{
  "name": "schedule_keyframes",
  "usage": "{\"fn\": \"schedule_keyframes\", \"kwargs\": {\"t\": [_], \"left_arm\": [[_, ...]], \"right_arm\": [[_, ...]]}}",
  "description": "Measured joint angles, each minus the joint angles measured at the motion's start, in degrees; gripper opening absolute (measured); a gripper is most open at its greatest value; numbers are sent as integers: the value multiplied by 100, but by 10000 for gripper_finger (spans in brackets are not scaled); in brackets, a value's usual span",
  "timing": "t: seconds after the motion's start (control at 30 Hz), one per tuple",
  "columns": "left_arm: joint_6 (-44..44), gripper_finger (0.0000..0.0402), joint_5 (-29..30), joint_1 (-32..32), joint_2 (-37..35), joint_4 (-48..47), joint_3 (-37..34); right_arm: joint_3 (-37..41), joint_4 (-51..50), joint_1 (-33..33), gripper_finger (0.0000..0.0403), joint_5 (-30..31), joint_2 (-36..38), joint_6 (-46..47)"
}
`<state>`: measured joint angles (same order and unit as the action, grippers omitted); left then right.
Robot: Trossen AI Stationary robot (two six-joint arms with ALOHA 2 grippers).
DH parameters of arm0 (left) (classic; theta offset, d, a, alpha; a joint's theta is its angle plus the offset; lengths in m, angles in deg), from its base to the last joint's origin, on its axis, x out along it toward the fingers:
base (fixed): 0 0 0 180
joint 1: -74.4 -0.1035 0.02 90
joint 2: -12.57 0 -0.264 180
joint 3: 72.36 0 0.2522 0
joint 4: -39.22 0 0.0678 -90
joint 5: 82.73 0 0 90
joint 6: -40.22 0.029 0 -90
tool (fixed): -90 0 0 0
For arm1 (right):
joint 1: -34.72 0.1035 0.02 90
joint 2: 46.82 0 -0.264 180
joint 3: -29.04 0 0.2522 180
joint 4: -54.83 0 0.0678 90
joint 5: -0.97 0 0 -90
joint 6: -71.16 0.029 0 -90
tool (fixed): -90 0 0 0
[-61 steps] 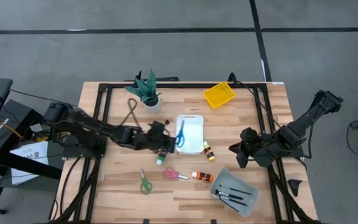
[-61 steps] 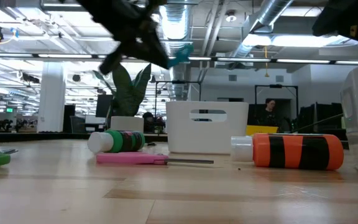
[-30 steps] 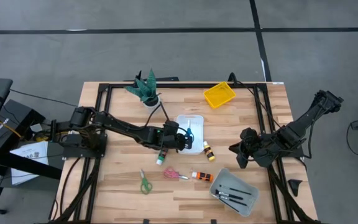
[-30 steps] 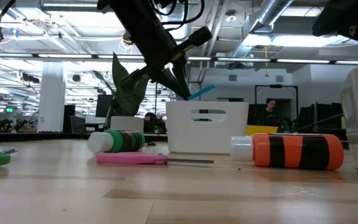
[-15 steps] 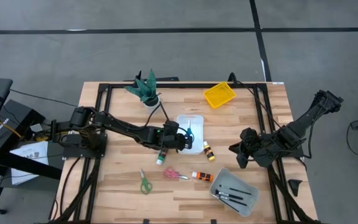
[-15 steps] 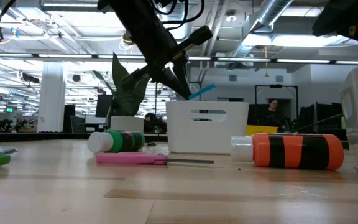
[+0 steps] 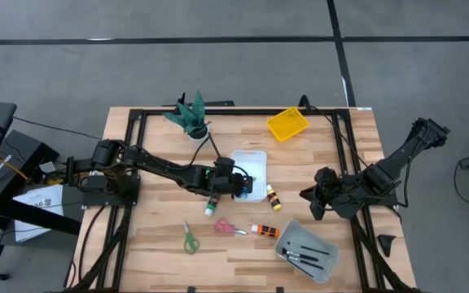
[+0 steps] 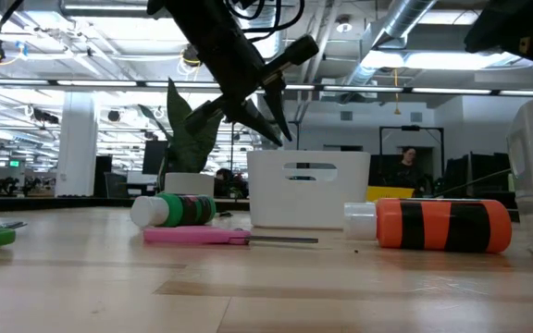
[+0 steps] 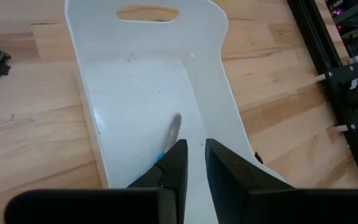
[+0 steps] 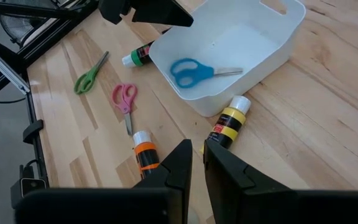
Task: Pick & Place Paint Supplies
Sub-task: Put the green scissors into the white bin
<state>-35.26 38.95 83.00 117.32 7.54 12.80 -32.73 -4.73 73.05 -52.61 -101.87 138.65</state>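
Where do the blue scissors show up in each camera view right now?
High view: blue scissors in the white tray, mid-table.
Low view: not visible, hidden behind the tray wall.
Left wrist view: blurred blue scissors inside the tray.
Right wrist view: blue scissors flat in the tray.
Shared landmark: the white tray.

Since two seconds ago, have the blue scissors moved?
Yes. They hung from the left tool above the white tray; now the blue scissors lie inside that tray, below the tool.
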Motion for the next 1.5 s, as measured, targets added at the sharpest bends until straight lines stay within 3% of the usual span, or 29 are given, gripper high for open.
{"fn": "schedule_keyframes", "kwargs": {"t": [0.37,0.53,0.7,0.83,0.93,1.27,1.5], "left_arm": [[36,49,5,2,0,310,0],[1056,49,-165,74,-40,1654,-2],[2377,49,-1851,250,-81,2678,4],[2595,49,-3250,638,-81,2595,2],[2497,49,-3882,1071,-80,2213,1],[1894,49,-4017,2634,-76,1878,-2],[1518,49,-3978,3352,-76,1876,-1]], "right_arm": [[0,0,-1,39,-2,0,0],[0,-2,0,39,-7,0,2],[0,-2,0,39,-17,0,24],[0,-2,0,39,-26,0,17],[0,-4,0,39,-39,0,8],[0,-4,0,39,-39,0,-49],[0,-4,0,39,-39,0,-61]]}}
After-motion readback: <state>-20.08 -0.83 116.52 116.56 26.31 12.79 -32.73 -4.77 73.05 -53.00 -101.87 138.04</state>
